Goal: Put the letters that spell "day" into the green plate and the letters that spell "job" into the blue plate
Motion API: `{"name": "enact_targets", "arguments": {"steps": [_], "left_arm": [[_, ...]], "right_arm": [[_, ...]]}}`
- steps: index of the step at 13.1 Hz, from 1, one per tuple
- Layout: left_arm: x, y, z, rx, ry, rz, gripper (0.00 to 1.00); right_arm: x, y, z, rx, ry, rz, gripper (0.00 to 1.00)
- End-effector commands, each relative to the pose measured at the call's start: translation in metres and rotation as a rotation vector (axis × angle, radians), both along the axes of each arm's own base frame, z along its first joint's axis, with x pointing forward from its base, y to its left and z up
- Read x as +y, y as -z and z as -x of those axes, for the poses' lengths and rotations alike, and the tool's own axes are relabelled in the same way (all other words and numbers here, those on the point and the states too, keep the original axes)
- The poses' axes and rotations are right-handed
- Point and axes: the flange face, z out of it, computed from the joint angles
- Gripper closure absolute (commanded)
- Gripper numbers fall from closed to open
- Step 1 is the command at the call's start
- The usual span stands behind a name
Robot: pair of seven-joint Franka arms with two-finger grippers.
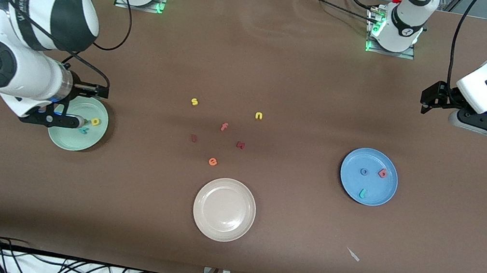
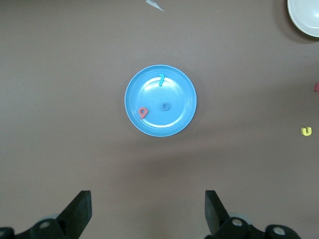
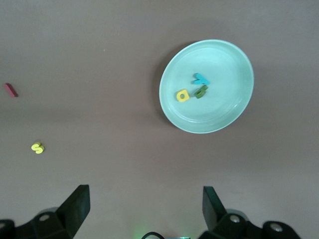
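We find d [image 3: 183,95], a [image 3: 201,91], y [image 3: 200,78] in the green plate [image 3: 224,119], under the right hand [image 3: 144,211]; j [image 2: 161,79], o [image 2: 165,106], b [image 2: 143,112] in the blue plate [image 2: 149,127]. Left hand [image 2: 148,214] waits near its desk end. Both hands spread, empty.

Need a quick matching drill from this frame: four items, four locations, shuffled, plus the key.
Items
1. pinkish-red "b"
2. yellow "a"
3. orange "e"
4. yellow "s"

Locations
A. in the green plate
B. on the bare table, just farther from the front camera than the cream plate
C. in the blue plate
D. on the bare table, farthest from the front camera of the four

Pairs: 1-C, 2-A, 3-B, 4-D
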Motion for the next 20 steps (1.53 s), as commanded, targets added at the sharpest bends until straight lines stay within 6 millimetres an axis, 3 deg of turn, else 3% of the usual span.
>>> {"name": "enact_targets", "arguments": {"steps": [1,3,6,8,11,15,18,20], "left_arm": [[-0.001,-0.005,-0.004,-0.004,0.015,-0.024,0.00],[-0.001,-0.005,-0.004,-0.004,0.015,-0.022,0.00],[-0.001,-0.005,-0.003,-0.002,0.015,-0.023,0.00],[0.000,-0.005,-0.004,-0.002,0.012,-0.023,0.00],[0.000,-0.004,-0.003,0.001,0.011,-0.023,0.00],[-0.001,-0.005,-0.004,-0.007,0.006,-0.024,0.00],[0.009,-0.005,-0.005,-0.005,-0.016,-0.007,0.00],[0.003,-0.006,-0.004,0.000,-0.023,0.036,0.00]], "right_arm": [[-0.011,-0.049,0.011,-0.054,-0.022,-0.047,0.00],[-0.007,-0.084,0.029,-0.103,-0.049,-0.046,0.00],[-0.027,-0.111,0.043,-0.130,-0.029,-0.036,0.00],[-0.039,-0.110,0.045,-0.117,-0.032,-0.036,0.00],[-0.041,-0.099,0.050,-0.093,-0.023,-0.030,0.00],[-0.040,-0.102,0.053,-0.104,0.027,-0.089,0.00],[-0.053,-0.103,0.050,-0.111,0.061,-0.121,0.00],[-0.053,-0.102,0.049,-0.108,0.067,-0.135,0.00]]}}
